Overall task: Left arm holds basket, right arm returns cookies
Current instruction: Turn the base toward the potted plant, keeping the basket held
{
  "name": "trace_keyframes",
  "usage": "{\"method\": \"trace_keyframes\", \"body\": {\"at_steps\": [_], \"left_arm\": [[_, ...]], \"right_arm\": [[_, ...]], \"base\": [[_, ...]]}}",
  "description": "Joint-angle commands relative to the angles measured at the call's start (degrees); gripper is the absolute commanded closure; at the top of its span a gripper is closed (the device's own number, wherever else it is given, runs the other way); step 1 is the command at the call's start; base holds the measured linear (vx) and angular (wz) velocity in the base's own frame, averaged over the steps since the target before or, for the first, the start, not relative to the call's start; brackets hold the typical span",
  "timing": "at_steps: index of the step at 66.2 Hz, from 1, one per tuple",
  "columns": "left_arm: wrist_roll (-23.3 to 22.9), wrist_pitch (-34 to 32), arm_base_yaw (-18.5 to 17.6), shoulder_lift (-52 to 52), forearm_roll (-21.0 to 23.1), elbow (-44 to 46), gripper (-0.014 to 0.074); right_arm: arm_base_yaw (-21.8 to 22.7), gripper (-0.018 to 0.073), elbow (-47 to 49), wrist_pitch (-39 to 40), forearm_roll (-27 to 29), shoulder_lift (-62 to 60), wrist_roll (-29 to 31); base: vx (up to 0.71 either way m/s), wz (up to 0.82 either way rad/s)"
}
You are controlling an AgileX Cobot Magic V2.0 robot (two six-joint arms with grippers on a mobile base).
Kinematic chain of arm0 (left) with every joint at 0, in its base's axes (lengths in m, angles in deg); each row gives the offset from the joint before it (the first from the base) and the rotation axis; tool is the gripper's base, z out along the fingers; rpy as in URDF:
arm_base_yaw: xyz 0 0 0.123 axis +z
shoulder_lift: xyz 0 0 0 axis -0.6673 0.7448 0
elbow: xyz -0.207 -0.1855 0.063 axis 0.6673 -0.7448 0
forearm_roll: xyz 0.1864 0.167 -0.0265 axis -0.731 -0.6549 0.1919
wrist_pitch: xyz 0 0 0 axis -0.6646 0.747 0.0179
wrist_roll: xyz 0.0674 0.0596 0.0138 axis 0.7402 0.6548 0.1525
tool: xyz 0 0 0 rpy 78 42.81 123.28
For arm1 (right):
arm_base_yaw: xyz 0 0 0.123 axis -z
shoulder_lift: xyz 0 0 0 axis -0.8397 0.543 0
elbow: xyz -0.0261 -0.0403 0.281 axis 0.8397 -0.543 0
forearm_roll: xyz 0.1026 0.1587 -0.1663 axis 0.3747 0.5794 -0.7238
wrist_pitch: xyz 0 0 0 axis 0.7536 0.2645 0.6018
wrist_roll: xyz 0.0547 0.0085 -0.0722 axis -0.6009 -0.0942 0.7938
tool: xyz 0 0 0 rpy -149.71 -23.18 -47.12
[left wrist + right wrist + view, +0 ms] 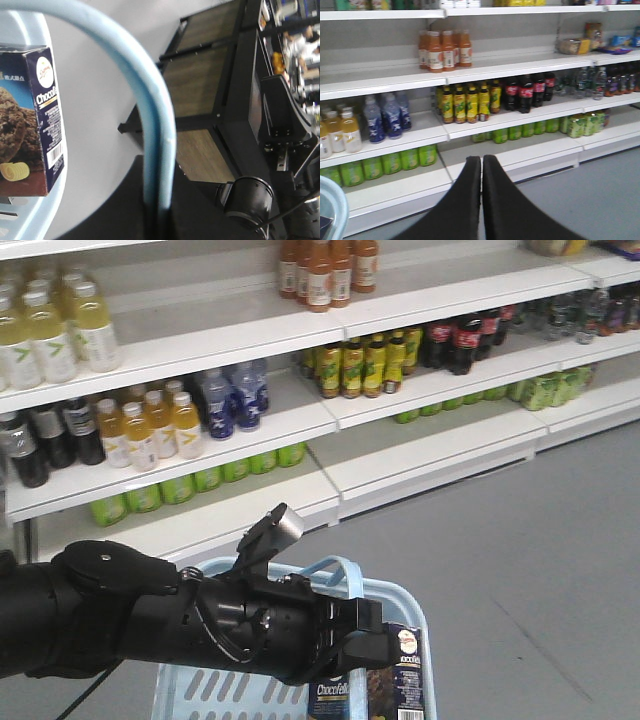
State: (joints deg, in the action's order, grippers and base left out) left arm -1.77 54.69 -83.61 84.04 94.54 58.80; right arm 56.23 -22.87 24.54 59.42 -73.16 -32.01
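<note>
Standing in light blue slotted plastic basket (400,590): dark navy cookie carton (405,675). Left claw (362,632) pinches its looped handle (335,567); right claw (481,172) pressed together.

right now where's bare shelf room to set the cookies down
Free: the upper shelf right of the orange bottles, and the bottom shelf in front of the green bottles. Crowded: around the yellow-labelled bottles and cola bottles.
</note>
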Motion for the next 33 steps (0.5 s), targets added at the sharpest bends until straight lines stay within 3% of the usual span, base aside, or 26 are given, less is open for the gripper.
{"method": "trace_keyframes", "body": {"at_steps": [1,33], "left_arm": [[0.2,2.7,-0.2,-2.6,2.9,1.6,0.0603],[0.2,2.7,-0.2,-2.6,2.9,1.6,0.0603]], "right_arm": [[-0.1,0.0568,0.1,4.4,-0.3,-0.6,0.5],[-0.1,0.0568,0.1,4.4,-0.3,-0.6,0.5]], "base": [[0.21,-0.76],[0.19,-0.65]]}}
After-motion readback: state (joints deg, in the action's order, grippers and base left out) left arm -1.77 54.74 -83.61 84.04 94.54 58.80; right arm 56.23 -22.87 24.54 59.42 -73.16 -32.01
